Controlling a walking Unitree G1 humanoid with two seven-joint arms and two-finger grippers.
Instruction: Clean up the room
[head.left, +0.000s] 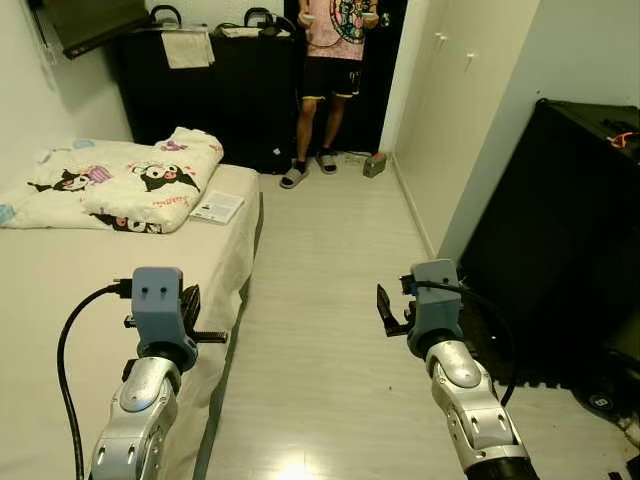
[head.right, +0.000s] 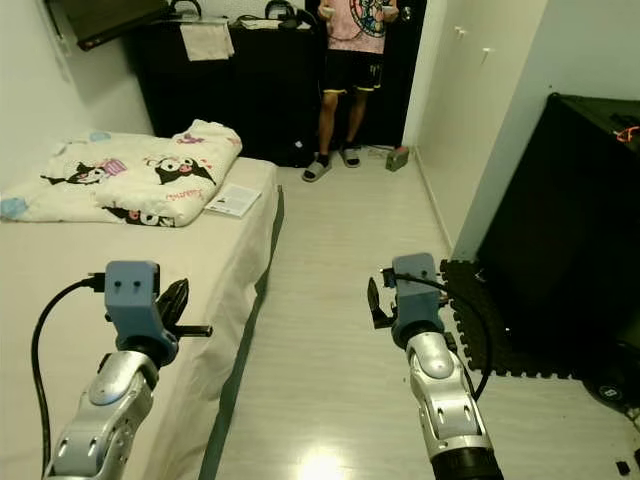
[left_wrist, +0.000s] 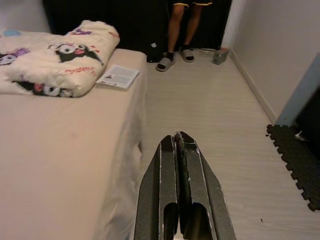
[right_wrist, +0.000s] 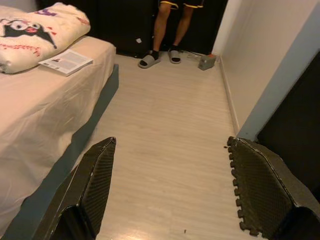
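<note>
A rumpled white quilt (head.left: 125, 182) with cartoon prints lies at the head of the bed (head.left: 60, 290). A thin booklet (head.left: 217, 207) rests on the sheet beside it, near the bed's edge. My left gripper (left_wrist: 179, 136) hovers over the bed's near corner, shut with nothing between its fingers. Over the wooden floor beside the bed, my right gripper (right_wrist: 172, 141) is held wide open and empty. Both grippers are well short of the quilt and the booklet.
A person (head.left: 332, 70) in sandals stands at the far doorway. A small grey box (head.left: 374, 165) sits on the floor by the wall. A black cabinet (head.left: 560, 230) and a black foam mat (head.right: 480, 320) are on the right. A dark wardrobe (head.left: 200, 90) stands behind the bed.
</note>
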